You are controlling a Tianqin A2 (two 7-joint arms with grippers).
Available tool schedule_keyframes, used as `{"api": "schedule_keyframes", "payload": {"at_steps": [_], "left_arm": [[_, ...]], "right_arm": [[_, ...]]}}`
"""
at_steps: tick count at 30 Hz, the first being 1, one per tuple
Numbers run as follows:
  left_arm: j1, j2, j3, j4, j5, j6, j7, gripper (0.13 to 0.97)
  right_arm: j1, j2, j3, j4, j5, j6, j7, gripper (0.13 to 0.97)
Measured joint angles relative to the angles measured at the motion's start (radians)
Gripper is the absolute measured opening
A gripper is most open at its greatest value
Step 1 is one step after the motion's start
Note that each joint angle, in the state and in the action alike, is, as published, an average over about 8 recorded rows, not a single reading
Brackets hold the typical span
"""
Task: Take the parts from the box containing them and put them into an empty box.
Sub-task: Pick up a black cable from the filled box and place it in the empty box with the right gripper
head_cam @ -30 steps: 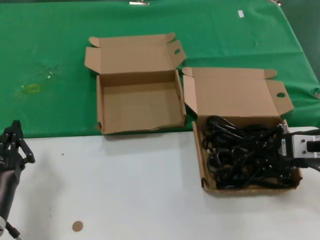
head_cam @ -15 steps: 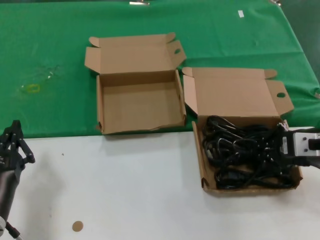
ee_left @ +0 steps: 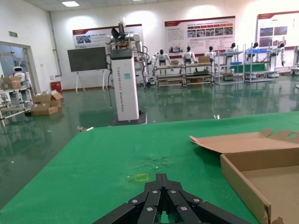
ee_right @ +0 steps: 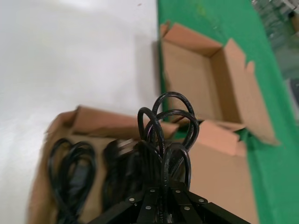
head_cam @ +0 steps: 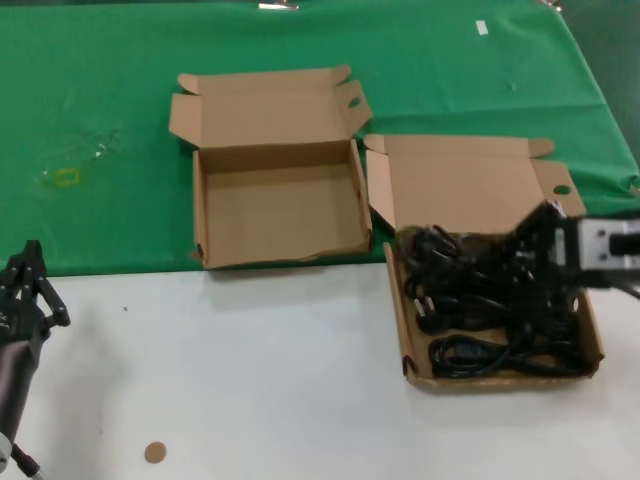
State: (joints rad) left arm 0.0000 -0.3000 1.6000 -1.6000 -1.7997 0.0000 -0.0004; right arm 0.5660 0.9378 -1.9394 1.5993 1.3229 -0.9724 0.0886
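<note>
Right hand clamped on a looped cord bundle, raised above the cord box to clear its walls; empty box off to its left; left hand parked, fingers closed.

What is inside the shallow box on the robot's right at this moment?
The box holds black power cords in a tangled pile; the right gripper is shut on one bundle above it. The box floor under the cords is mostly covered.

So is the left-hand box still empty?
Empty. The left-hand box shows only bare cardboard floor; all the cords but the bundle in the right gripper sit in the other box.
</note>
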Motion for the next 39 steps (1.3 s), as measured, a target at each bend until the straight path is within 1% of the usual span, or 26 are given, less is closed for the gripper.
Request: {"api": "schedule_keyframes", "payload": {"at_steps": [8,15,24,31,35,39], "left_arm": [[0.0,0.0,0.0,0.0,0.0,0.0,0.0,0.144],[0.0,0.0,0.0,0.0,0.0,0.0,0.0,0.144],[0.0,0.0,0.0,0.0,0.0,0.0,0.0,0.144],[0.0,0.0,0.0,0.0,0.0,0.0,0.0,0.144],[0.0,0.0,0.0,0.0,0.0,0.0,0.0,0.144],[0.0,0.0,0.0,0.0,0.0,0.0,0.0,0.144]], "right_arm": [[0.152,-0.096,-0.037,-0.026,-0.068,-0.04,0.048,0.166],[0.286,-0.225,-0.091,-0.111,-0.139,-0.054,0.073,0.166],[0.429,-0.428,-0.165,-0.306,-0.218,-0.011,0.059,0.165],[0.503,-0.576,-0.209,-0.483,-0.249,0.053,0.018,0.165],[0.533,-0.643,-0.225,-0.581,-0.253,0.092,-0.018,0.165],[0.555,-0.689,-0.235,-0.664,-0.25,0.126,-0.056,0.165]]}}
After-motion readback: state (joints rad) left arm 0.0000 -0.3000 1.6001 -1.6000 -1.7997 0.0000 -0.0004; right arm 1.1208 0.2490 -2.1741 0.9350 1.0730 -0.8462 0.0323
